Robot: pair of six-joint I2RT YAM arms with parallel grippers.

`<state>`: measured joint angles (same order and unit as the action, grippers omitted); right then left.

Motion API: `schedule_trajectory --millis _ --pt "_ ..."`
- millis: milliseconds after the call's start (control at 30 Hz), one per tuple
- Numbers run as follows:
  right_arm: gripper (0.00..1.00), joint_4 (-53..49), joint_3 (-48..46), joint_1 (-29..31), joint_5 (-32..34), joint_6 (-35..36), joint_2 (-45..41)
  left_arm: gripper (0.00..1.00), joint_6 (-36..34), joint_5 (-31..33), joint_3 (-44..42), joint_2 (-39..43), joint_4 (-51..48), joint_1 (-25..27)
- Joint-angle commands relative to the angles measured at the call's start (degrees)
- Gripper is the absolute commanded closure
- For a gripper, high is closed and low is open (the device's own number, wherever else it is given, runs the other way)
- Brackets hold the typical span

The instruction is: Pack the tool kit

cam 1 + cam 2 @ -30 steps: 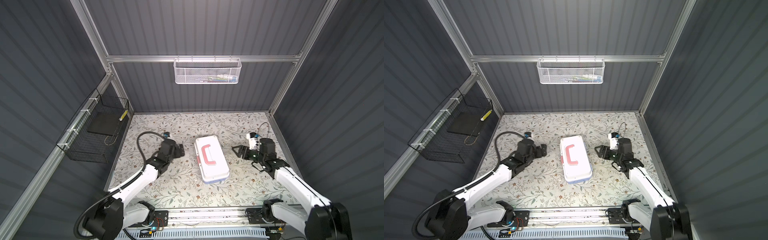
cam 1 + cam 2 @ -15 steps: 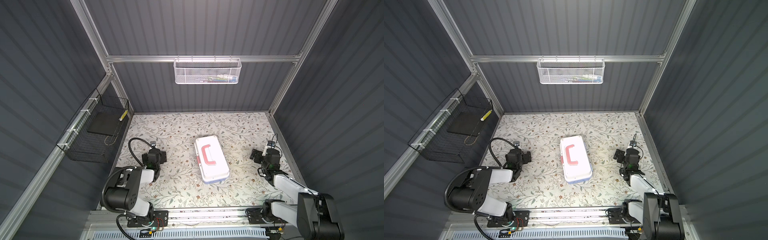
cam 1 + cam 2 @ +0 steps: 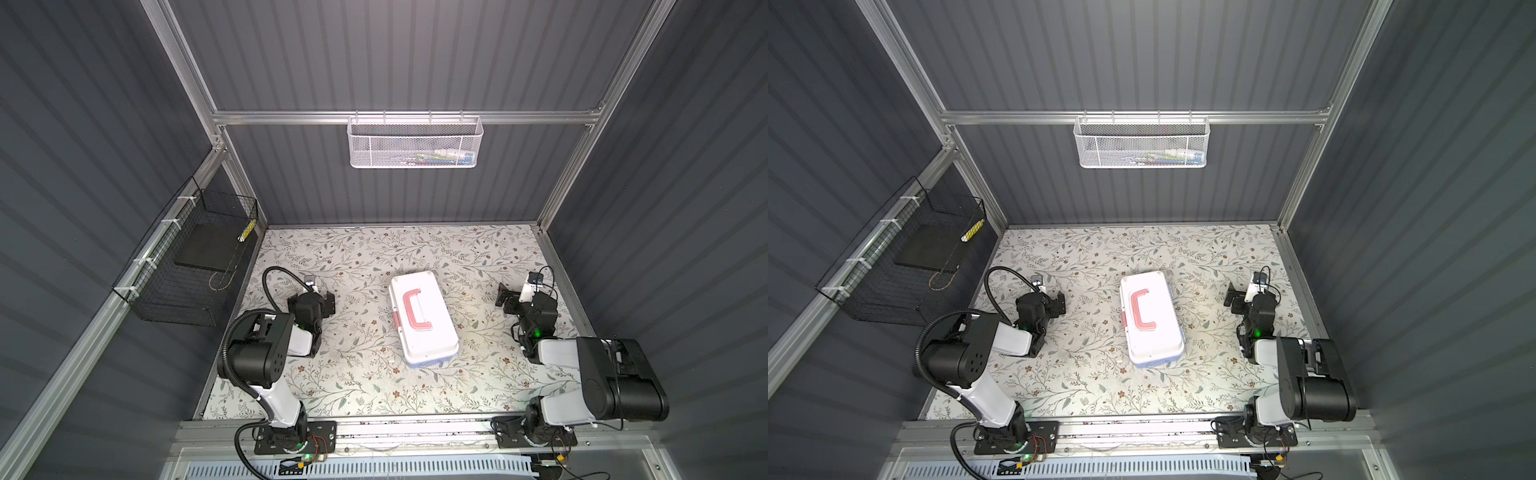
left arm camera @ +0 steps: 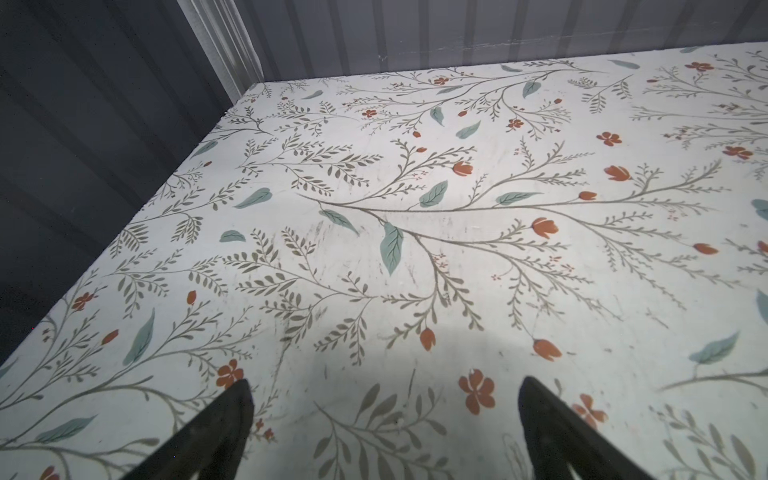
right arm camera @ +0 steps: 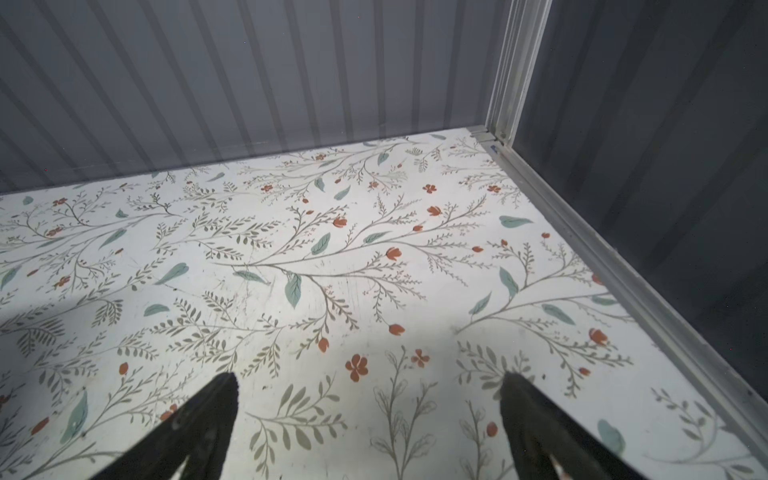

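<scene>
Your floral surface [image 3: 374,249] carries only one thing, and both arms sit folded low at its two sides. The black wire basket [image 3: 195,266] hangs on the left wall and the white mesh basket [image 3: 415,145] on the back rail. Both are well clear of the working area, and what lies in them is too small to name.

The tool kit [image 3: 430,345] rests shut near the middle of the surface. Its long axis runs from the far side toward you, with the near end skewed a little to the right. No loose tools show on the surface, so the packing looks finished or nearly so.

The left end effector [image 3: 330,302] stands well apart from the kit's left long side, and the right end effector [image 3: 505,300] stands well apart from its right long side. Neither looks clearly nearer. Both have their jaws spread wide and hold nothing, and each wrist view shows only bare pattern between the fingertips.

The pink handle [image 3: 415,309] lies flat on the lid, along the long axis. The pink latch [image 3: 397,322] faces the left arm, so any check of the closure falls to that side. Nothing stands between either end effector and the kit.
</scene>
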<state>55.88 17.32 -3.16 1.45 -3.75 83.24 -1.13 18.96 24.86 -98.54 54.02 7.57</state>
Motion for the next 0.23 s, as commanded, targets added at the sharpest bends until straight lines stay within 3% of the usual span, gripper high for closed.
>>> schedule_trajectory --millis 0,200 --pt "0.01 -0.3 1.2 0.1 -0.1 0.8 -0.1 0.0 0.0 -3.8 2.2 0.0 -0.9 -1.6" --pt "0.01 0.5 1.1 0.1 -0.3 0.8 0.3 0.0 0.3 -7.3 2.3 0.2 -1.9 -3.1"
